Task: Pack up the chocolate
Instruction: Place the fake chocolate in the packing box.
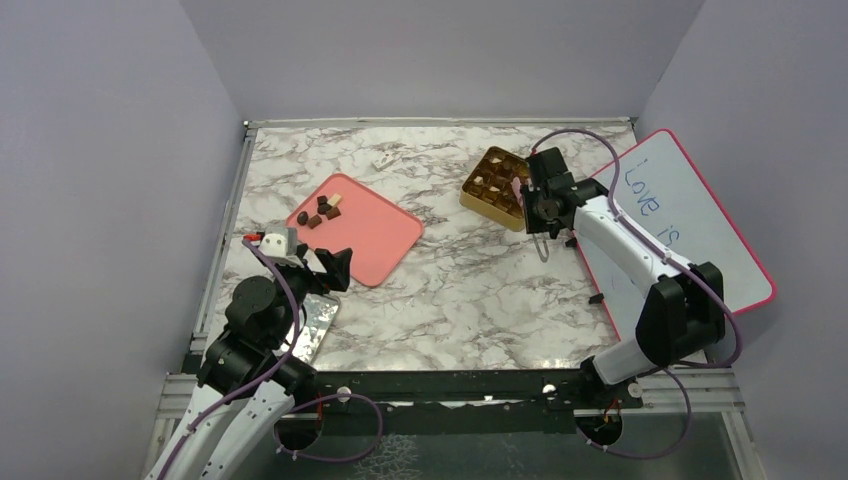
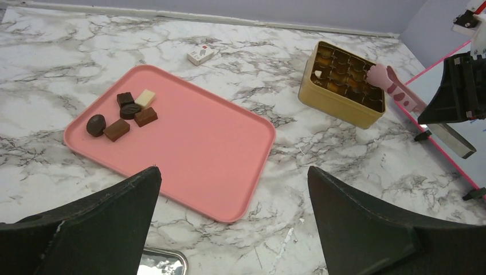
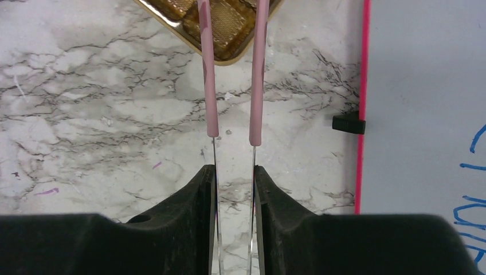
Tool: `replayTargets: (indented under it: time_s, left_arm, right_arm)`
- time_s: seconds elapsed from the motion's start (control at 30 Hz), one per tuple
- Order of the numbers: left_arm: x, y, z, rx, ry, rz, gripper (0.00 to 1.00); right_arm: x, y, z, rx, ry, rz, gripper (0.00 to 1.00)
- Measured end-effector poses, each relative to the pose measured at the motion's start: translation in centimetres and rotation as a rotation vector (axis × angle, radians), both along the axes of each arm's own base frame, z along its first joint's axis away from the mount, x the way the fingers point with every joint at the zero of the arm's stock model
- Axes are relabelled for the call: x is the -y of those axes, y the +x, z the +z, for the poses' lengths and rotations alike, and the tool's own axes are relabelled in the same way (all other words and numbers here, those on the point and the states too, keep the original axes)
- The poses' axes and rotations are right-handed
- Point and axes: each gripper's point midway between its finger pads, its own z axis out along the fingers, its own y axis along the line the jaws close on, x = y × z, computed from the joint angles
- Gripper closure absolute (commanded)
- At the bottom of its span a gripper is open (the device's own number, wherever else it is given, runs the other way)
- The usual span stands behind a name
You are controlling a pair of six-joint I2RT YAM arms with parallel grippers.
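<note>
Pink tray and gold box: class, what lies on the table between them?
Nothing: only bare marble table separates the pink tray from the gold box, clearest in the left wrist view.

From overhead, my left arm [image 1: 262, 312] sits folded low at 7 o'clock. The left gripper [image 2: 234, 169] aims toward 1 o'clock, fingers [image 2: 103, 223] spread wide, holding nothing. My right arm [image 1: 625, 238] stretches from 5 o'clock toward 11 o'clock. The right gripper [image 3: 234, 172] is pinched narrow on pink tweezers [image 3: 209, 86].
</note>
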Motion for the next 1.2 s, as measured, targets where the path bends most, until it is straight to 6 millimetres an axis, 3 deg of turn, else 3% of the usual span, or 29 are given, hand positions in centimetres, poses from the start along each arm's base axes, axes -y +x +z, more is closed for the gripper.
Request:
replayTargets:
  time_s: [0.17,0.33,0.5,0.97,1.2]
  left_arm:
    - [0.0,0.0,0.0,0.001,-0.001,0.0,0.01]
    - [-0.1,-0.1,0.1,0.005,-0.003,0.0,0.01]
    - [-0.1,-0.2,0.2,0.011,-0.006,0.0,0.01]
    - [0.0,0.0,0.0,0.0,0.0,0.0,0.01]
    - [0.6,0.3,-0.9,-0.036,0.017,-0.018,0.01]
  right_arm:
    - [1.5,-0.7,-0.7,-0.02,-0.001,-0.031,0.67]
    - [1.7,-0.8,-1.1,-0.029,0.011,-0.032,0.66]
    - [1.6,-0.6,-1.1,-0.021,0.016,-0.03,0.61]
    - [1.6,-0.5,-1.0,-0.016,0.02,-0.026,0.61]
    - [0.1,-0.8,0.4,0.009,0.099,0.028,0.61]
